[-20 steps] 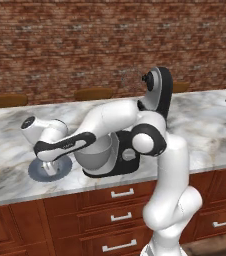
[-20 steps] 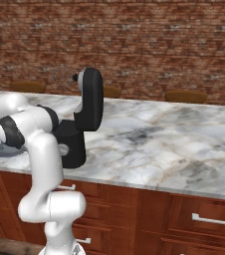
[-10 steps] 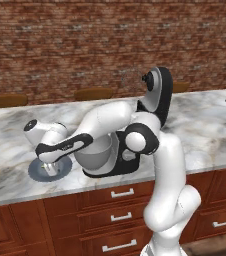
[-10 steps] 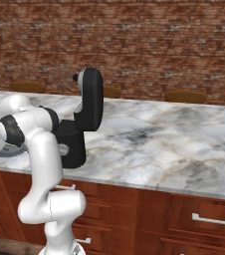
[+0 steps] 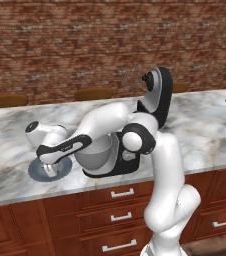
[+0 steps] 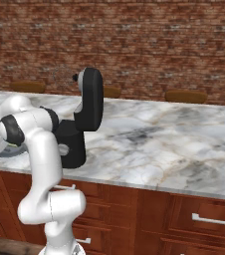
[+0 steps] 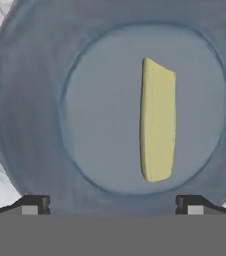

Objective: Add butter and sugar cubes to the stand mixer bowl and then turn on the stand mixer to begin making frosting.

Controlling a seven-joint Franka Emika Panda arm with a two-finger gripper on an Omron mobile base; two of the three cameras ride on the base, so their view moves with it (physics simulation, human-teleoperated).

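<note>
In the left base view, the white arm reaches down to the lower left of the frame over a blue-grey plate (image 5: 39, 171) on the marble counter (image 5: 205, 135), just left of the stand mixer bowl (image 5: 94, 152) and the black stand mixer (image 5: 152, 105); the right base view puts that mixer (image 6: 82, 119) left of centre, with broad open counter to its right. In the hand view the gripper (image 7: 111, 205) hangs spread wide and empty over the plate, the butter (image 7: 157, 120) lying right of centre; likely soft, light and slippery, it is best pinched gently across its narrow width, the raised plate rim crowding the fingertips.
</note>
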